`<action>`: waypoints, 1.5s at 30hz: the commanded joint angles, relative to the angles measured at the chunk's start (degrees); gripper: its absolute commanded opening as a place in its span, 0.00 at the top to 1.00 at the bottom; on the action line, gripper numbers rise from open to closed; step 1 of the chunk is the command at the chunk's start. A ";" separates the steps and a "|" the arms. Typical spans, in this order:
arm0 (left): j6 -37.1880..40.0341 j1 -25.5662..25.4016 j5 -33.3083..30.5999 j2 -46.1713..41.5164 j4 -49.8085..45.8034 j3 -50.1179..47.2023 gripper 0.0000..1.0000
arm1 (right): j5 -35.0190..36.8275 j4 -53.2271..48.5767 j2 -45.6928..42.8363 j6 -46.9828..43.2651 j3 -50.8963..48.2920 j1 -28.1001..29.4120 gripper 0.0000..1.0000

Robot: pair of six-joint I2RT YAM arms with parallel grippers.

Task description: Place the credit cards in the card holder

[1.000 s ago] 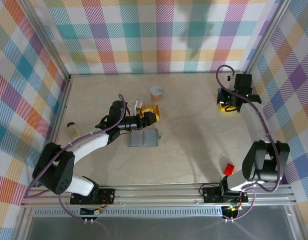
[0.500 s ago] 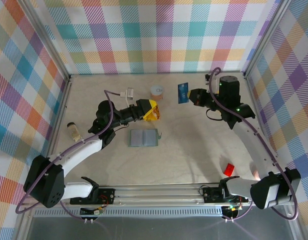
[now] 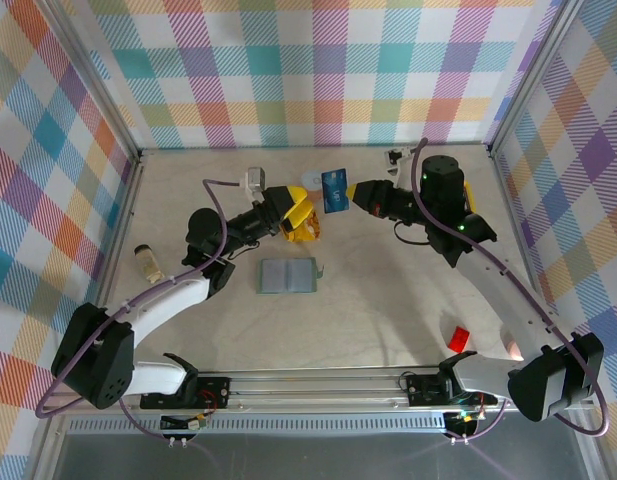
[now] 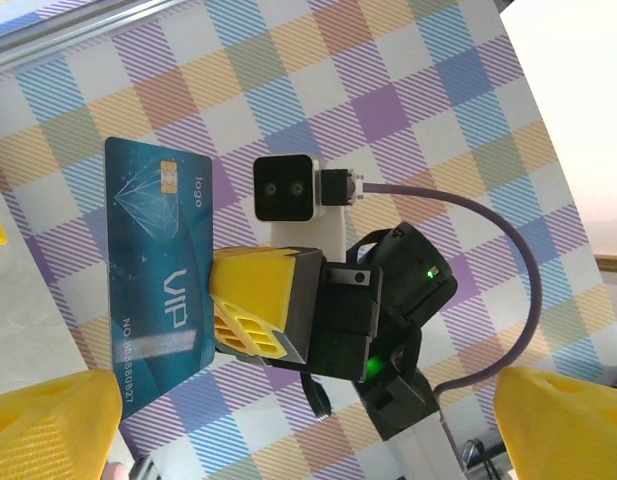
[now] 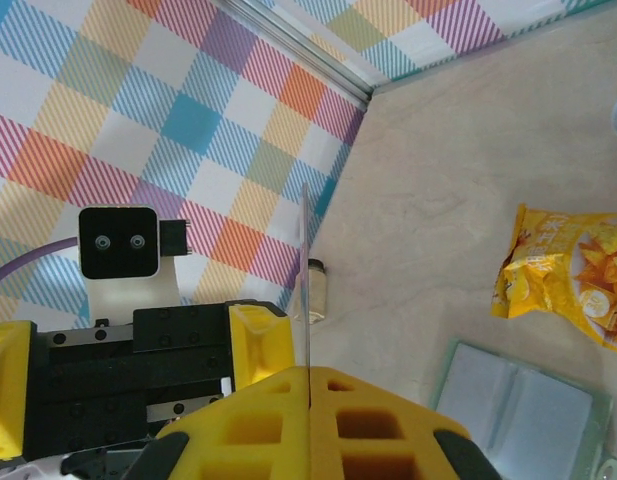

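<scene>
Jaws spread wide, our left gripper faces the blue credit card, which our right gripper clamps from 3 o'clock. We judge it light, stiff, slick: pinch its flat faces. The card holder lies open at its 6 o'clock.

**Odds and ends on a pale table**

A crinkly orange-yellow snack packet, printed with chips, lies flat toward the middle of the beige table. A small pale jar lies near the left wall, well apart from the packet. A small red object sits at the near right, close to the aluminium rail along the front edge. Pastel plaid walls enclose the back and both sides.
</scene>
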 commanded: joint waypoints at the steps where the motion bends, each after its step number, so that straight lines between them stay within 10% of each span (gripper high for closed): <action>1: -3.20 -0.87 -0.19 -0.29 6.26 -0.60 0.06 | -2.13 3.76 -0.57 0.71 -0.34 0.33 1.00; 17: 23.08 -1.99 -2.52 -10.52 -25.53 1.69 0.18 | -5.55 6.20 -1.27 4.60 -1.03 1.16 1.00; 28: 21.61 -2.10 -1.28 -8.98 -22.07 1.86 0.35 | -9.51 12.77 1.32 9.48 -2.32 3.35 1.00; 40: 19.15 -2.10 0.56 -8.23 -18.36 1.78 0.84 | -10.14 14.20 2.60 10.49 -2.53 5.16 1.00; 45: 19.56 -2.09 -0.49 -9.45 -19.63 0.79 1.00 | -10.14 14.31 1.32 9.35 -2.79 5.10 0.43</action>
